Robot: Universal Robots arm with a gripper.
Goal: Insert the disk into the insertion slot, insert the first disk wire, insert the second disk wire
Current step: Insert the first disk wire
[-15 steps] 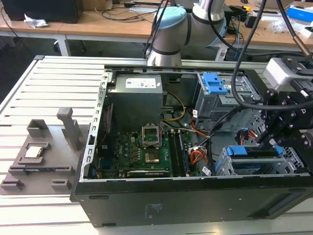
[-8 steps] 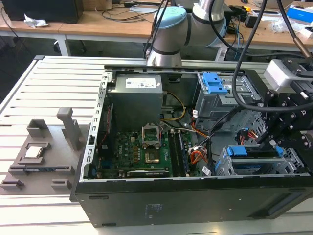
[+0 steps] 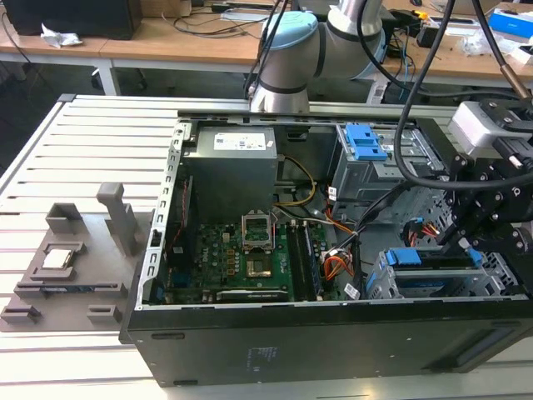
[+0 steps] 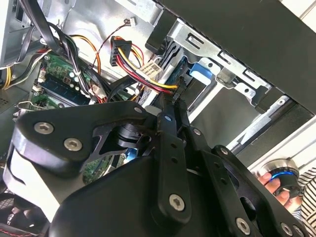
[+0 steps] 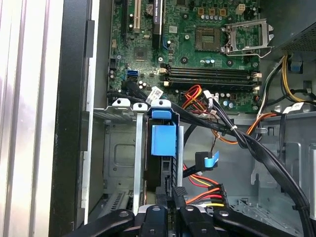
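Observation:
The disk (image 5: 164, 140) sits on edge in the insertion slot (image 5: 118, 148), a grey sheet-metal bay at the case's front corner; its blue carrier (image 3: 412, 257) faces up. My gripper (image 3: 468, 243) hangs just above that bay. In both wrist views the fingers (image 5: 165, 207) stand close together, and a bundle of red, yellow and black disk wire (image 4: 148, 74) runs to a black plug at my gripper (image 4: 173, 101) tips. A second black wire plug with a blue tab (image 5: 207, 160) hangs loose beside the disk.
The open computer case (image 3: 333, 342) lies on a slatted white table (image 3: 83, 142), with the motherboard (image 5: 207, 54) and power supply (image 3: 229, 167) inside. A taller grey cage with a blue latch (image 3: 365, 142) stands behind. Loose cables cross the case. A hand (image 4: 274, 185) shows beyond the case edge.

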